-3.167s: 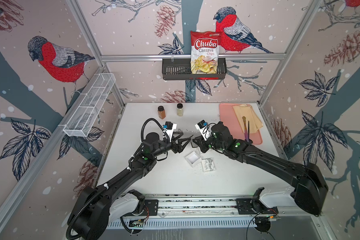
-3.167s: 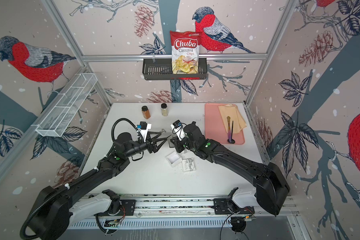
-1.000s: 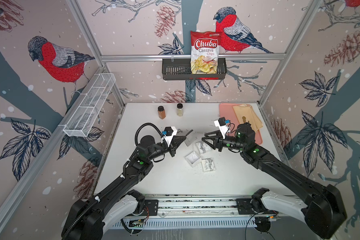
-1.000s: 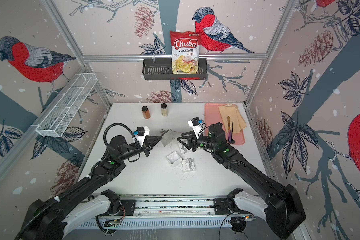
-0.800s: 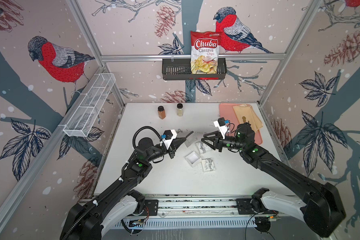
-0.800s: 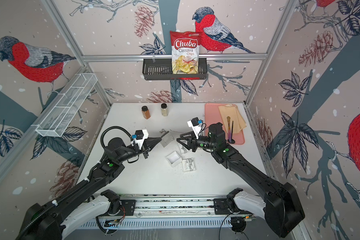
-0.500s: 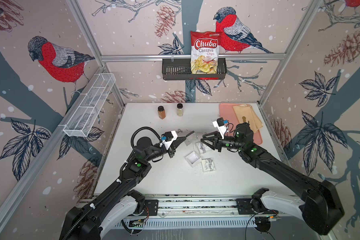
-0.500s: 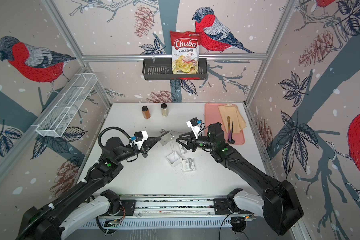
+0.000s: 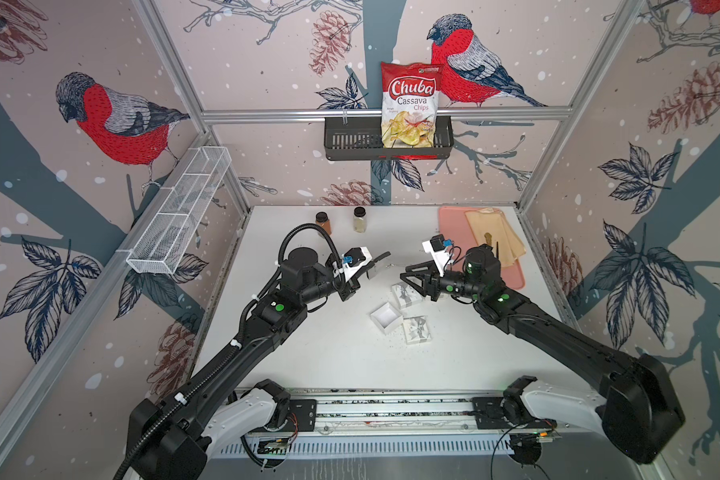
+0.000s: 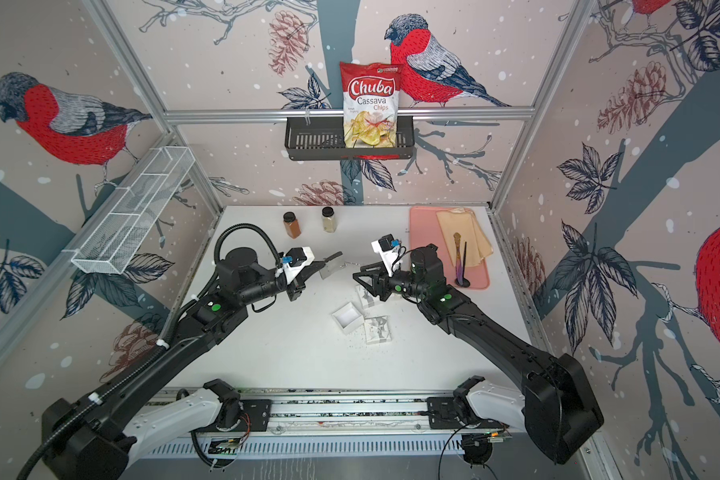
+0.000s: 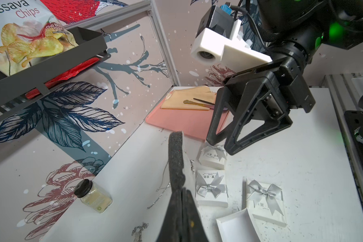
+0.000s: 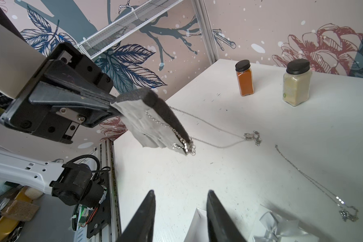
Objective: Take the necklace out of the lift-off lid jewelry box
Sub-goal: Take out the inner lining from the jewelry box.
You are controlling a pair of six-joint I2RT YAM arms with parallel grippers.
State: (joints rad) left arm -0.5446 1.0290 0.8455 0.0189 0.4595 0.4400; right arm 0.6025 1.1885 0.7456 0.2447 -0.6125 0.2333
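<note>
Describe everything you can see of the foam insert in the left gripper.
The foam insert is a flat pad, grey-faced with a dark spongy edge. The left gripper is shut on one end, holding it tilted above the table. A silver necklace is hooked at its lowest corner and runs across its face.

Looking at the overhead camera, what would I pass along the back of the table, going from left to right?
Glass spice jar of orange-brown powder with a black cap → glass spice jar of pale powder with a black cap → flat pink tray in the far right corner.
</note>
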